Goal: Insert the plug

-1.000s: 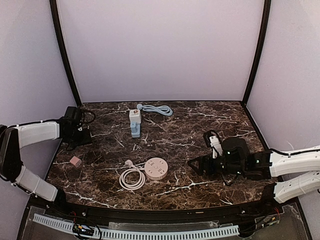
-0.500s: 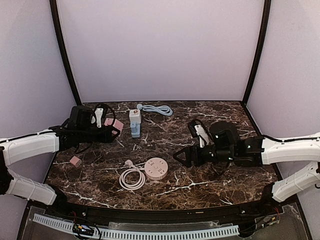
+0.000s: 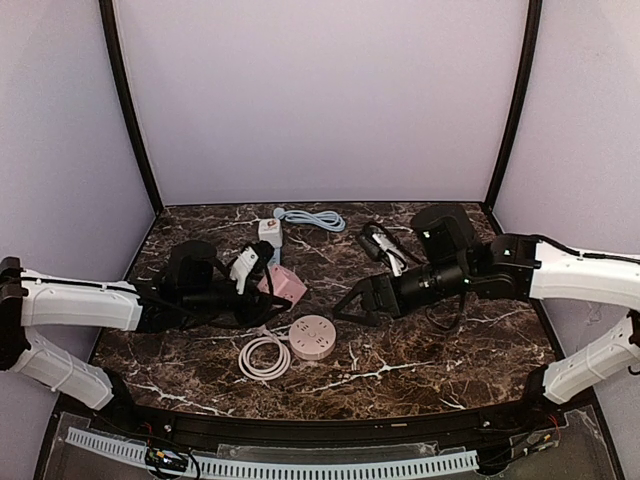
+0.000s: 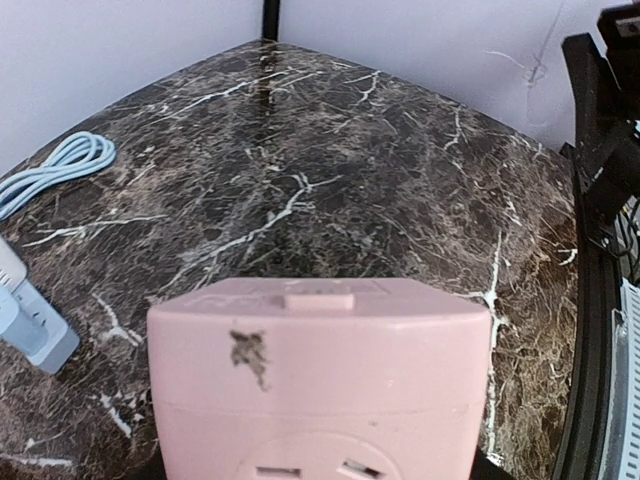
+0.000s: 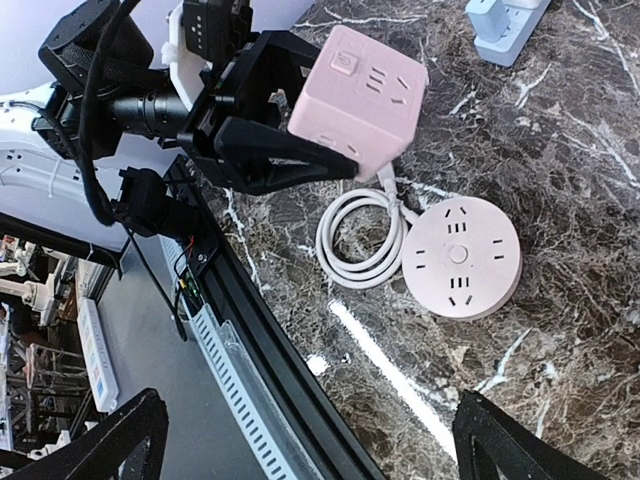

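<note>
White plug [image 3: 257, 326] lies on desk [image 3: 450, 350] by coiled cord [image 3: 262, 357], likely light, rigid, slick, so pinch its body; left end effector [image 3: 258, 288] clamps pink cube [image 3: 283, 287], right end effector [image 3: 356, 300] wide open, empty

The top camera looks down from behind the arms over the whole dark marble bench [image 3: 430, 350]. The left wrist camera sits tight behind a pink plastic cube socket block [image 4: 320, 370], facing a back corner. The right wrist camera (higher up) looks down at that block too.
</note>
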Motion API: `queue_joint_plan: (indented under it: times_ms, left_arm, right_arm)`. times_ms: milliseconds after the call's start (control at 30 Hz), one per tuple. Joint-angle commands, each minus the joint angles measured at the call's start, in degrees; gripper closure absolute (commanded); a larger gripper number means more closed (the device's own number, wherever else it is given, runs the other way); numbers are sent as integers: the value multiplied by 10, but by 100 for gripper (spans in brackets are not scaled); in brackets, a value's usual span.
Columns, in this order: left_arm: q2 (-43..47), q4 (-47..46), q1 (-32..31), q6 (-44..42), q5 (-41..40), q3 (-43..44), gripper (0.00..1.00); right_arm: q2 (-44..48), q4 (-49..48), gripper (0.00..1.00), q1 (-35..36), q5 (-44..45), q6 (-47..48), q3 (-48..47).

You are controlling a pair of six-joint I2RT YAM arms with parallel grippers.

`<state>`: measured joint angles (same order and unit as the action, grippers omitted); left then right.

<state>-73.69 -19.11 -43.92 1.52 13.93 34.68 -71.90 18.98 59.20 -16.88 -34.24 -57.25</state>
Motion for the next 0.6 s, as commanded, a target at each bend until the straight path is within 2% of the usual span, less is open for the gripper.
queue_joint_plan:
  times_ms: [0, 233, 567]
  left_arm:
    - [-21, -74, -28, -55, 27, -6, 72]
    - [-58, -95, -74, -79, 24, 2, 73]
    - [-68, -110, -120, -101, 28, -4, 74]
  right_arm:
    - [-24, 60, 1, 5, -42, -26, -38]
    - [-80, 92, 1, 27, -43, -47, -83]
    - [-149, 96, 1, 35, 7, -91, -115]
